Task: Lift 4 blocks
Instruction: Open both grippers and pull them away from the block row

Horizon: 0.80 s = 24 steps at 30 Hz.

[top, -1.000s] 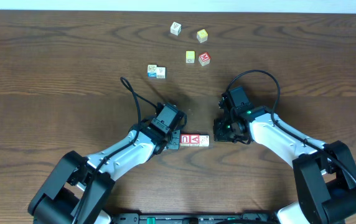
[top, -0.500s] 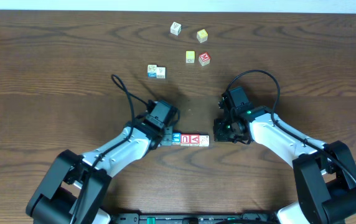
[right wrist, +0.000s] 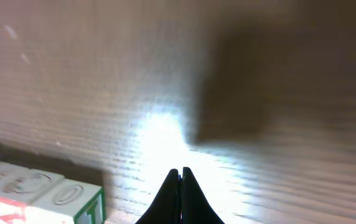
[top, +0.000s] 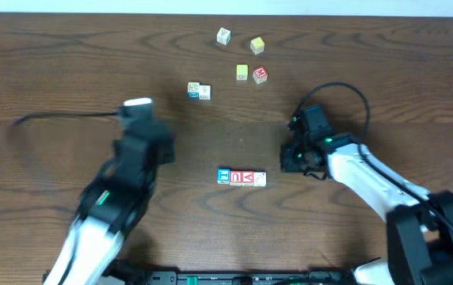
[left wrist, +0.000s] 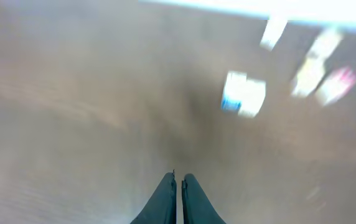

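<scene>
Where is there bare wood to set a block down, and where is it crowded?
Free: the table between the paired cubes and the row of blocks; its far-left corner; the far-right stretch beyond the red-topped cube. Crowded: the loose cubes at the far middle, and the row's right end, near the shut right gripper.

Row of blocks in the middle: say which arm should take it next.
Right. The right gripper, shut, sits beside the row of blocks, whose end shows in its wrist view; the left gripper is farther off, facing away.
</scene>
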Tool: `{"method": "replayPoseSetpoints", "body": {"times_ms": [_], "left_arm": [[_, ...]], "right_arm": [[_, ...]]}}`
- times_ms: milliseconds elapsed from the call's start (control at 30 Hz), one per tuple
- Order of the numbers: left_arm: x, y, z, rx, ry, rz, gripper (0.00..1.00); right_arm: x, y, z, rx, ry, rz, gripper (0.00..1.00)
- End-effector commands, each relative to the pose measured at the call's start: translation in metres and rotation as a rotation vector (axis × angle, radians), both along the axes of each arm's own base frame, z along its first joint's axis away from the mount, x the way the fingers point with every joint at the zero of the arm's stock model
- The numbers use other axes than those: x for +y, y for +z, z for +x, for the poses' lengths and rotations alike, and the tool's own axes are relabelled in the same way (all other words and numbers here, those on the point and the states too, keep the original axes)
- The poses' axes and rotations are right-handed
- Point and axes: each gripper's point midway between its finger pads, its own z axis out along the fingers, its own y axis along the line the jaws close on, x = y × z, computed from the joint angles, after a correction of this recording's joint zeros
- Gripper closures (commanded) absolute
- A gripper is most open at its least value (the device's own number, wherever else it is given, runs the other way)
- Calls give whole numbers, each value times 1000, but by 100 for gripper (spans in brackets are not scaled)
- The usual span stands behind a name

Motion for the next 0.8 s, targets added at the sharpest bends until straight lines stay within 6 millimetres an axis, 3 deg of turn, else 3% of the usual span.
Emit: {"method": "replayPoseSetpoints", "body": {"times_ms": [0,67,167,300,433,533,600,667,733,767], "left_arm": [[27,65,-29,-206,41,29,93],[40,96,-56,-328,52,-6,93],[62,125,-94,-464,101,-42,92],[80,141,-134,-581,115,-86,92],[88,145,-154,-634,120,-112,91],[89,146,-158,-647,121,-117,70],[89,146,-158,-646,121,-116,65],[89,146,-158,-646,121,-116,57],[90,146,-158,-646,127,-114,52],[90,146,-158,-648,127,-115,51]], "right_arm": [[-14,42,26,-142,-22,10,99],[-23,59,32,-198,-30,13,99],[-35,80,37,-270,-24,3,99],[-48,97,40,-334,-43,-32,93],[-56,102,44,-363,-67,-68,85],[-63,103,47,-378,-88,-104,62],[-68,104,49,-389,-104,-132,44],[-72,106,51,-401,-115,-150,13],[-77,108,55,-420,-134,-177,1],[-80,110,57,-431,-142,-189,1]]}}
